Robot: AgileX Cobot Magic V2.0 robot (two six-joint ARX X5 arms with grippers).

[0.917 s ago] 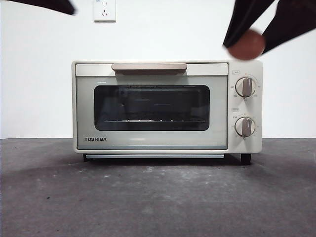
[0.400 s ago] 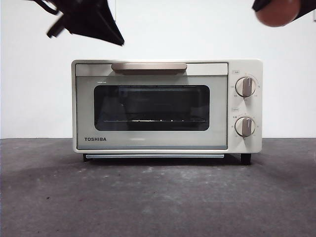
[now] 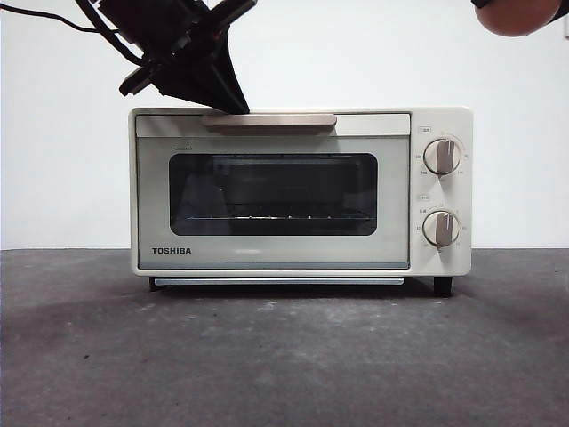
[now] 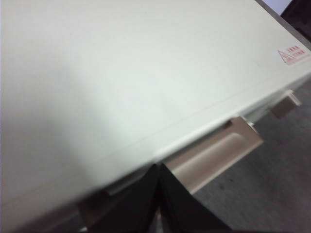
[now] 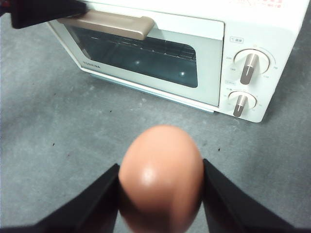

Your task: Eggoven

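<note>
The cream TOSHIBA toaster oven point(image 3: 267, 253) stands mid-table with its glass door closed. My left gripper point(image 3: 233, 105) comes down from the upper left, its shut jaws tip at the left end of the beige door handle point(image 3: 268, 120). In the left wrist view the gripper point(image 4: 159, 194) hovers at the oven top's point(image 4: 121, 73) front edge, just by the handle point(image 4: 218, 150). My right gripper point(image 5: 160, 204) is shut on the reddish-brown egg point(image 5: 160, 174), held high above the table in front of the oven. In the front view the egg point(image 3: 520, 16) shows only at the top right corner.
Two round knobs point(image 3: 442, 157) point(image 3: 441, 229) sit on the oven's right panel. Grey table surface point(image 3: 284, 356) lies open in front of the oven. A white wall stands behind. The left arm's tip also shows in the right wrist view point(image 5: 43, 9).
The left arm has come down and rightward from the top left corner to the handle's left end. The right gripper with the egg has risen up and right, nearly out of the front view.
</note>
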